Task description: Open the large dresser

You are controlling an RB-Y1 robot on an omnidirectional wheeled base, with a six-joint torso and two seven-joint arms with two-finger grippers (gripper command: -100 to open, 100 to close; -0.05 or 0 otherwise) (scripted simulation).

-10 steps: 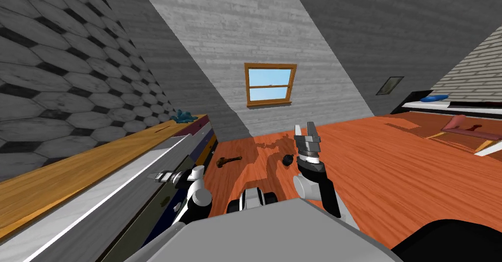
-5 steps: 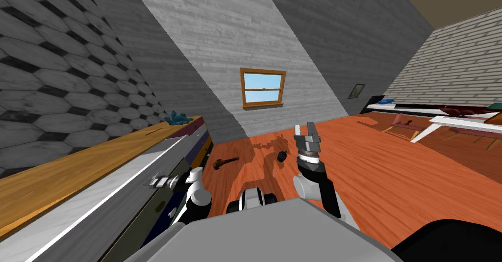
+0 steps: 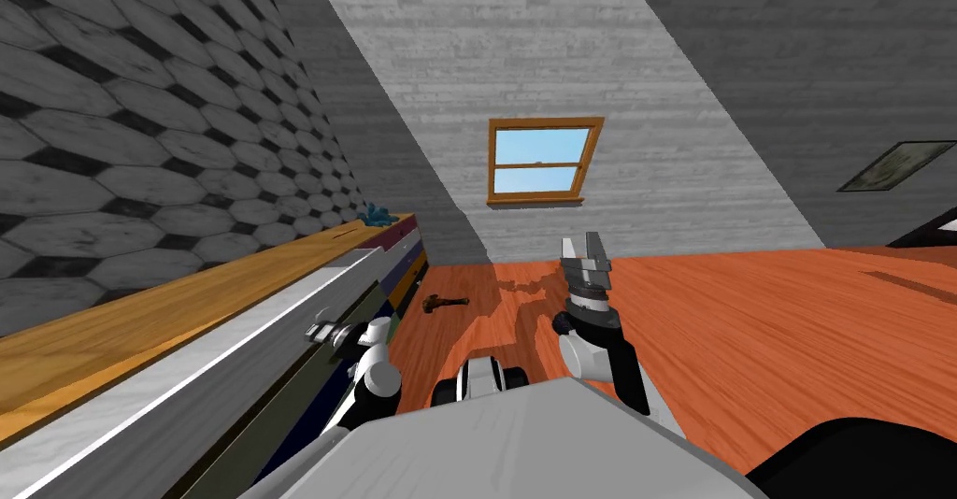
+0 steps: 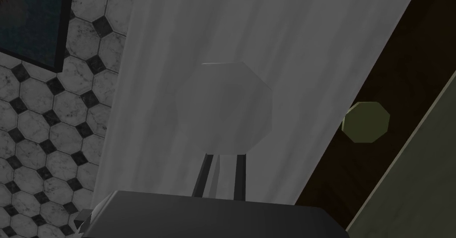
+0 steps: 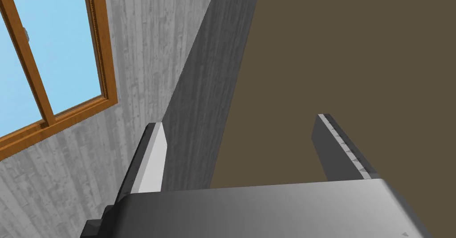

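Dresser (image 3: 187,302): it stands long and low by the tiled wall (image 3: 140,148) on my left, with a smooth yellow-brown wooden top.
Top drawer (image 3: 234,358): its front is pale grey with soft white streaks, like stone. It sticks out past the darker fronts below it, so I judge it partly pulled out.
Grey knob (image 4: 225,108): eight-sided and flat-faced, the same pale grey as the drawer front it sits on.
Left claw (image 4: 219,159): its two thin fingers are pinched close together right at the knob. The tips hide behind it, so it is probably clenched on the knob.
Why there: the drawer front is flat and smooth, and the knob is the one part made for pulling.
Green knob (image 4: 366,121): also eight-sided, on a dark brown front (image 4: 401,84) beside the pale one, and nothing touches it.
Right claw (image 3: 581,246): released, with fingers wide apart. It is held up over the orange plank floor (image 3: 748,335), well away so it cannot bump the drawer.
Next: a straight pull away from the dresser should slide the drawer out more.
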